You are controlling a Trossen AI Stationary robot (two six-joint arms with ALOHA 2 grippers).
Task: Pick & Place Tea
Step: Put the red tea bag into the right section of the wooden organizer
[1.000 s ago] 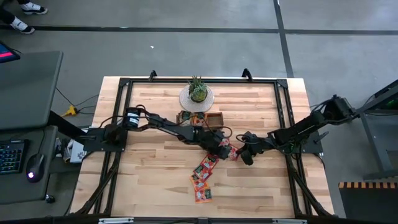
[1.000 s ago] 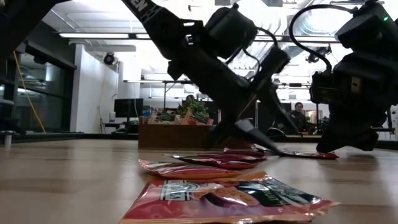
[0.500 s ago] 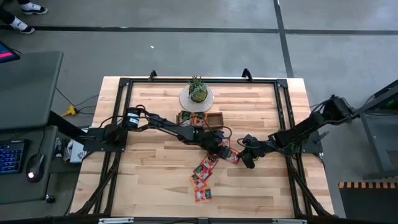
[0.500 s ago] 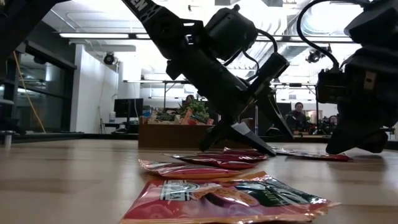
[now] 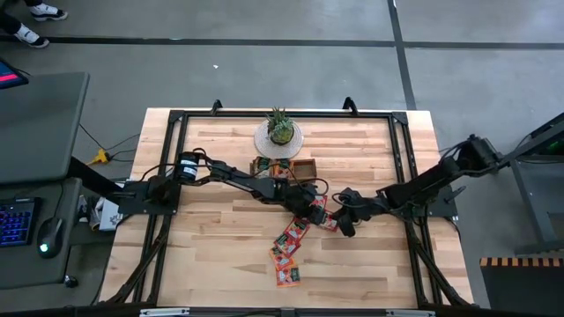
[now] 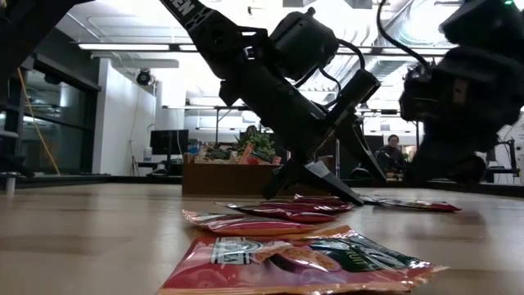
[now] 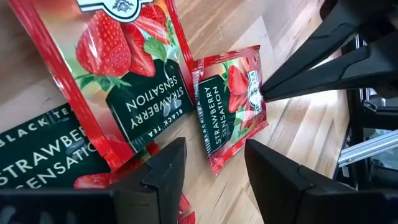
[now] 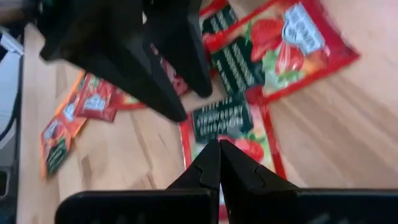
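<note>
Left gripper (image 5: 315,210) sits just right of centre frame in the high view, fingers parted with nothing between them, tips low over the tea sachets (image 5: 289,246) that trail from there toward the lower middle of the table (image 5: 211,229). Its wrist camera catches a small strawberry sachet (image 7: 229,102) beyond the parted fingers (image 7: 166,171). Further right, the right gripper (image 5: 345,227) has its fingers pressed together, its tip just above that sachet.
</note>
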